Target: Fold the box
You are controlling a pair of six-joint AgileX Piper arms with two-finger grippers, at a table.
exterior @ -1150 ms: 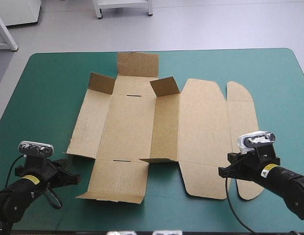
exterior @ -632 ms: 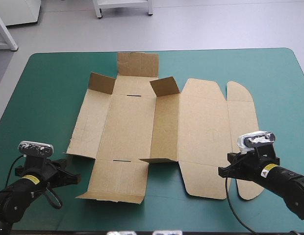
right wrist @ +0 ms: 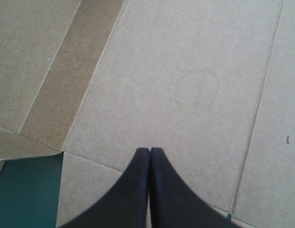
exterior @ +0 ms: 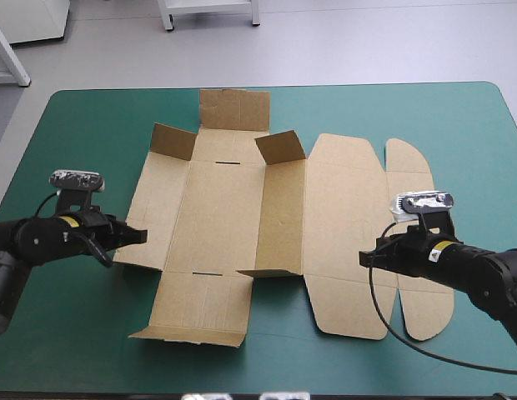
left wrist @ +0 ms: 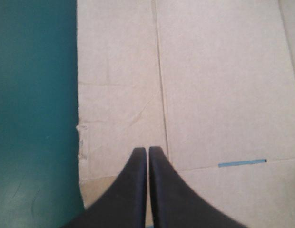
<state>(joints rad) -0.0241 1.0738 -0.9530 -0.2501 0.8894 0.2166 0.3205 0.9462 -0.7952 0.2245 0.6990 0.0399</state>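
Note:
The brown box (exterior: pixel 275 217) lies as a cut sheet on the teal-green table, mostly flat, with a few flaps raised at its far side and near the middle. My left gripper (exterior: pixel 140 237) is shut, its tip over the sheet's left panel (left wrist: pixel 123 95) close to the left edge. My right gripper (exterior: pixel 365 257) is also shut, its tip over the lid panel (right wrist: pixel 185 90) on the right part of the sheet. Nothing is held by either gripper.
Bare teal-green cover (exterior: pixel 83 133) surrounds the sheet on the left, near and right sides. A raised inner wall (exterior: pixel 279 208) stands along the sheet's middle, and small flaps (exterior: pixel 173 140) stick up at the far side.
Both arms have moved away from the near edge toward the sheet: the left gripper now reaches the left panel, the right gripper is over the lid panel. The box has not moved.

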